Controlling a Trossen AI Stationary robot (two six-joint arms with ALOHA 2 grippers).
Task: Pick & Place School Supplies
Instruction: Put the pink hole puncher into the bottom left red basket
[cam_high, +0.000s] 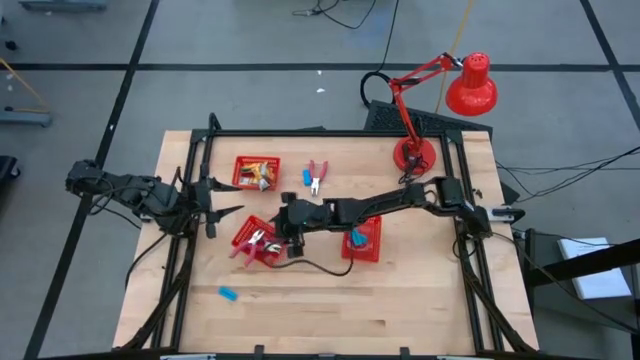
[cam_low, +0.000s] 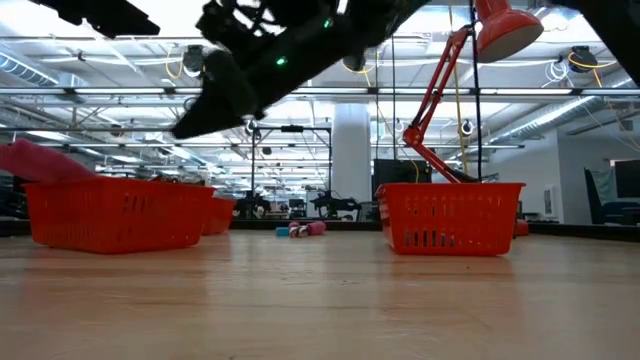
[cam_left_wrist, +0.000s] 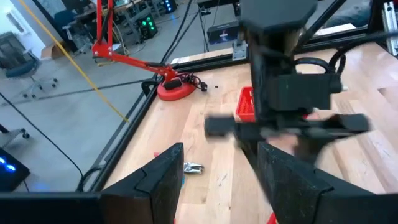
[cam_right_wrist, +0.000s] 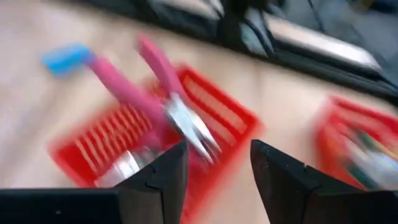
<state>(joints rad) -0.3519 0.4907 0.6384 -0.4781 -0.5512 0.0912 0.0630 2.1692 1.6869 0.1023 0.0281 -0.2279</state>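
1. Writing or brand marks cannot be read anywhere in these views.
2. Right gripper (cam_high: 283, 232) hangs over the red basket (cam_high: 243, 237) at the table's middle-left, its fingers (cam_right_wrist: 163, 180) parted and holding nothing.
3. Pink-handled pliers (cam_right_wrist: 163, 99) lie just beyond those fingers, over the basket.
4. Left gripper (cam_high: 222, 200) waits at the left edge, fingers (cam_left_wrist: 163, 177) apart and empty.
5. Another pink-handled tool (cam_high: 316, 176) lies loose near the back; a blue block (cam_high: 228, 293) sits near the front.

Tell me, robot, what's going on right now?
Right gripper open above a red basket. Pink pliers lying on it. Left gripper open, waiting beside. Nothing blocking.
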